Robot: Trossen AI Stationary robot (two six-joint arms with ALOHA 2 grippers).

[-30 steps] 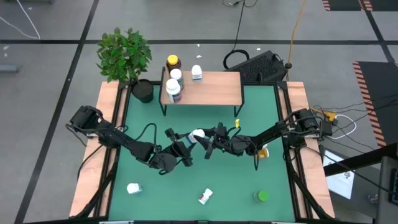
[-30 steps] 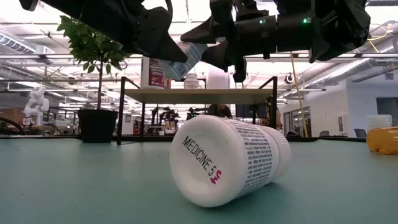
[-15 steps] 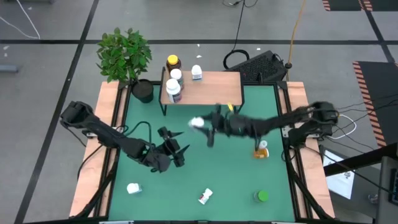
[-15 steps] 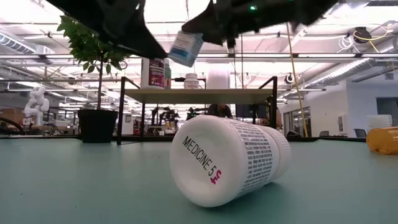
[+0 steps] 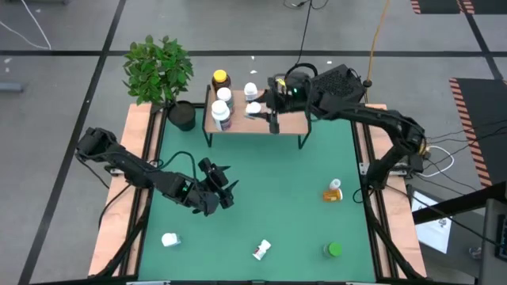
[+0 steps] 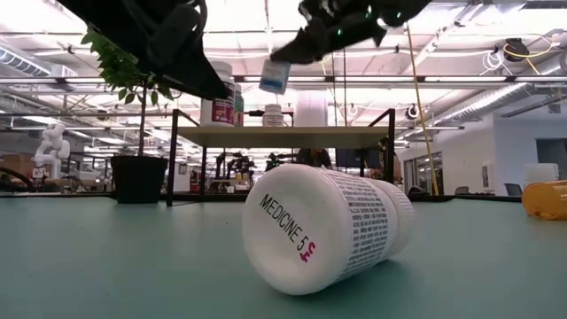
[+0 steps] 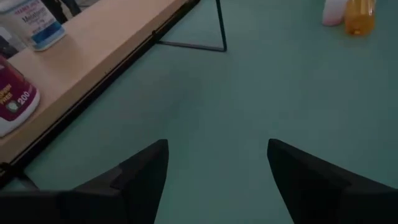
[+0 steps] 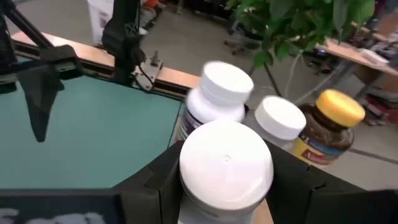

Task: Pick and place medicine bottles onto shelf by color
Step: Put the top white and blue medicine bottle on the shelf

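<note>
I had the green-topped bench (image 5: 261,198) in full view from overhead, with the potted plant (image 5: 161,70) at its far left corner. The shelf (image 5: 273,119) stood at the far edge of the bench, its light wood top carrying an amber bottle with a yellow cap (image 5: 220,79) and three white medicine bottles (image 5: 223,115) toward its left end. My right arm reached across to the shelf, and the right gripper (image 5: 265,108) pinched a white bottle (image 5: 254,108) above the wood top, just beside the bottles already standing there; the right wrist view showed that bottle's white cap (image 8: 226,163) clamped between the dark fingers (image 8: 155,180). My left arm lay over the left side of the bench, and the left gripper (image 5: 219,184) was spread with nothing in it above bare green surface. An orange bottle (image 5: 333,191), a green bottle (image 5: 334,250) and two white bottles (image 5: 261,250) lay on the bench.
</note>
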